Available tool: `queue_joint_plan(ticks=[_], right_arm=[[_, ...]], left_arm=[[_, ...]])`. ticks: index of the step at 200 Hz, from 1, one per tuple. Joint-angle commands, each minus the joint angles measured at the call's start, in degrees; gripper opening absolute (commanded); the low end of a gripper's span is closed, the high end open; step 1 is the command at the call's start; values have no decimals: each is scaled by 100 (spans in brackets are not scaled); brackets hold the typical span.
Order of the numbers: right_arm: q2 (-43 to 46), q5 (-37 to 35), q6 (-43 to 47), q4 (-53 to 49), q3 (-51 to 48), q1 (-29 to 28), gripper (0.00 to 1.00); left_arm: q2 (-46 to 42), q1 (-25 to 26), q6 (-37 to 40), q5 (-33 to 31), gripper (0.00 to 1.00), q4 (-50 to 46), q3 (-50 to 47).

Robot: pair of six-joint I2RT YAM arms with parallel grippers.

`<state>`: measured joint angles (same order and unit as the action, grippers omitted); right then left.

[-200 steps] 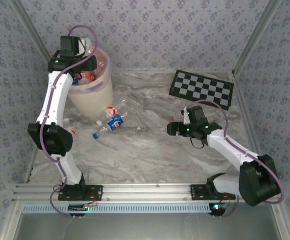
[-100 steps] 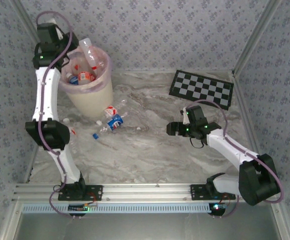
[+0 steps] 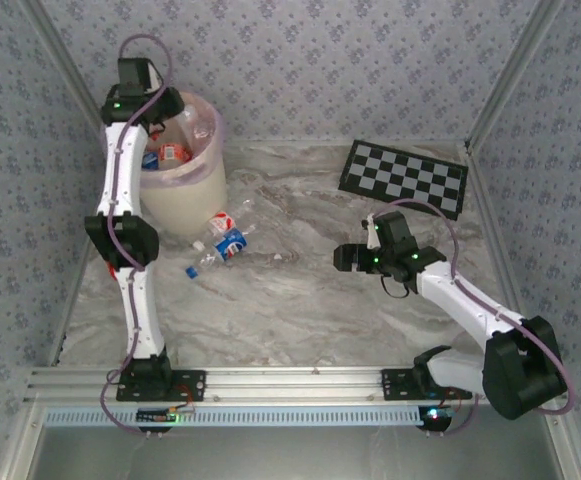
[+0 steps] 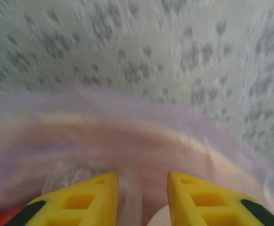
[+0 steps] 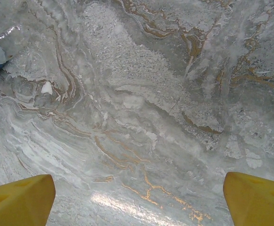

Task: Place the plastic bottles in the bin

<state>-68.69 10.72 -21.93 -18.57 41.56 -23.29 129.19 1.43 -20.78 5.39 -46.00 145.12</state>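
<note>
The right gripper [image 3: 340, 258], jaws spread wide, is hovering with the stray bottles [image 3: 227, 241] lying slantwise to its left, nearer it than the partly open left gripper [image 4: 141, 188] above the bin [image 3: 185, 200].

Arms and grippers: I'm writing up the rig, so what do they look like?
The left arm and right arm have white links, black joints, green wrist lights and a looping purple cable. The left gripper and right gripper have blocky yellow jaws.

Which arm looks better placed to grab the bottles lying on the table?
Right, probably. The right fingers are spread wide, low over the table, facing the loose bottles; the left fingers are partly open, up at the bin.
</note>
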Motion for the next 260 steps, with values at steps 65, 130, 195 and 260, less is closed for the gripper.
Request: queue_joint_plan(ticks=[65, 130, 195, 260], right_arm=[[-173, -45, -65, -33, 124, -91, 94], [-338, 0, -101, 72, 104, -116, 94], [-711, 0, 145, 74, 524, 125, 95], [-952, 255, -220, 568, 282, 328, 95]], left_arm=[[-1299, 95, 619, 106, 40, 480, -1608], [-1548, 103, 1306, -96, 65, -801, 188], [-4899, 1336, 2168, -1435, 76, -558, -3936], [-6254, 2657, 1469, -1319, 81, -377, -7120]])
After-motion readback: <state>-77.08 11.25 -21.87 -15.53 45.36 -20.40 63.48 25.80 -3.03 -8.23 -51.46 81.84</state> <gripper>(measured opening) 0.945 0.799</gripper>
